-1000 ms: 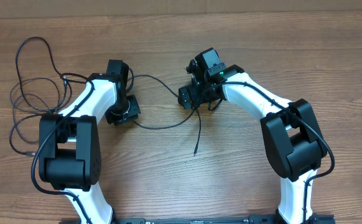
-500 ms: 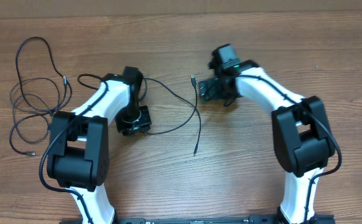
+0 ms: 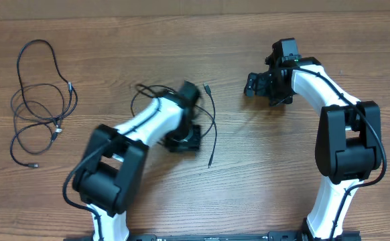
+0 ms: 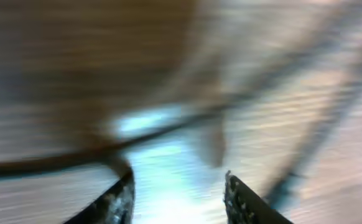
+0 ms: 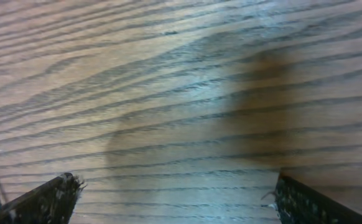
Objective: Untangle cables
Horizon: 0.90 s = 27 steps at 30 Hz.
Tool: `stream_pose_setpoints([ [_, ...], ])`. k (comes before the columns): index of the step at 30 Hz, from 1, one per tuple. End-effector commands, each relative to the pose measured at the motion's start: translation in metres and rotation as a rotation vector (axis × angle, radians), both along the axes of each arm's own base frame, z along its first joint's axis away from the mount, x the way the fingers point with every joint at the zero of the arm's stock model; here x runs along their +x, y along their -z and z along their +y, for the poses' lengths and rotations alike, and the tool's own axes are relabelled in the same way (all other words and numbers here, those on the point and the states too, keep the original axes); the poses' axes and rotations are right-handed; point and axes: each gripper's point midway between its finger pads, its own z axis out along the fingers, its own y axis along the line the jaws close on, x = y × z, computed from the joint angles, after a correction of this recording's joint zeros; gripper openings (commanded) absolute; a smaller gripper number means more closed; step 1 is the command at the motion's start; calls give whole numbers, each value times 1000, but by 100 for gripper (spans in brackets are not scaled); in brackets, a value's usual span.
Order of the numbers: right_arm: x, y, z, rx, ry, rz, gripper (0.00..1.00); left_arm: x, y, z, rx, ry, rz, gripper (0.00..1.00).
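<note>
thin black cord point(image 3: 214, 140) lies looped round the left gripper point(image 4: 178, 202) mid-table, well apart from the coiled pile of thin black cords point(image 3: 68, 86) at the far left of the brown wooden table point(image 3: 248, 194). left fingers point(image 4: 116, 205) part-way apart, table showing between them, too blurred to tell if cord touches; right gripper point(image 5: 178, 199) spread wide over bare wood, empty. i'd lift the left arm point(image 3: 145, 124) straight up so it doesn't drag the loop.

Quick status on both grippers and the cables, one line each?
Left gripper: jaws apart, nothing visibly gripped, view blurred.
Right gripper: wide open, empty.
Cable pile: at far left, overlapping loops, away from both grippers.
Middle cable: lying loose, curled beside left gripper, apart from pile.
</note>
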Motion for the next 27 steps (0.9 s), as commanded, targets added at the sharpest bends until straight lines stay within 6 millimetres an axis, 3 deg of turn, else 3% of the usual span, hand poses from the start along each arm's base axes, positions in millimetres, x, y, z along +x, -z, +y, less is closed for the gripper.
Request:
stream_pose_setpoints([
  [1,-3,2,9,44,-9,11,100,-34,31,-10,36,23,99,55],
  [5,0,1,10,49,-10,-1,100,-40,29,-10,60,37,109,48],
  [9,3,0,12,60,-13,-13,100,-32,15,7,126,12,119,47],
  [19,8,-7,26,141,-38,-41,100,46,-51,66,302,-105,-63,55],
  [24,11,-11,34,186,-53,-54,100,77,-55,97,334,-188,-136,60],
  [27,13,-14,38,212,-63,-68,100,83,-54,125,419,-225,-160,46],
])
